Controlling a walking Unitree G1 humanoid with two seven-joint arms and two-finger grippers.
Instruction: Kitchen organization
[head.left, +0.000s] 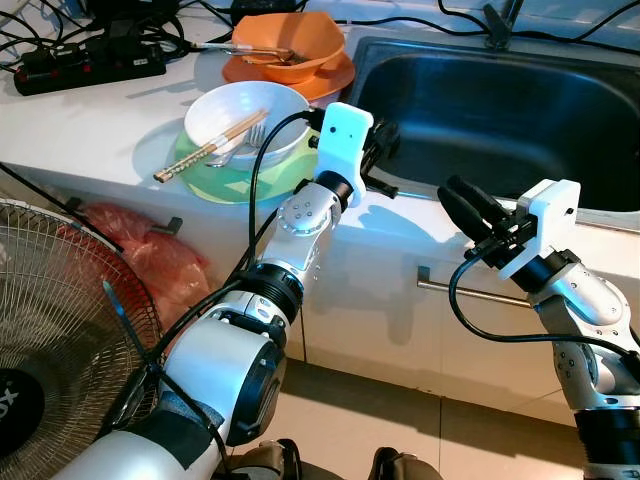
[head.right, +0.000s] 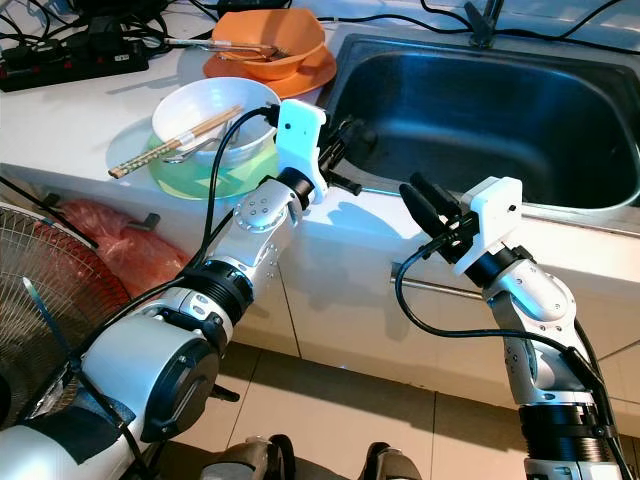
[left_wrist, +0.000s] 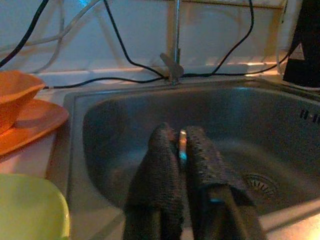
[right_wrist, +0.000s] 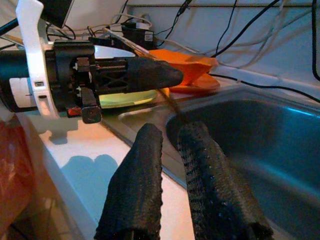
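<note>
The left gripper (left_wrist: 181, 145) hangs over the near left corner of the sink (head.left: 520, 110), jaws nearly together and pinching a thin metal piece (left_wrist: 182, 145); what that piece is cannot be told. The right gripper (right_wrist: 172, 137) sits lower, above the white counter (head.left: 90, 120) edge just in front of the sink, jaws narrow and holding nothing. And there's the dish pile, left of the sink: a white bowl (head.left: 245, 120) on a green plate (head.left: 215, 185), chopsticks (head.left: 205, 150) slanting across the bowl with a fork (head.left: 240, 140) beside them. Behind it, an orange bowl (head.left: 290, 40) on an orange plate (head.left: 330, 82). At the back, a power strip (head.left: 90, 65) and black cables (head.left: 60, 30). Below the counter, a fan (head.left: 60, 300) and a red bag (head.left: 150, 250) crowd the robot's left.
</note>
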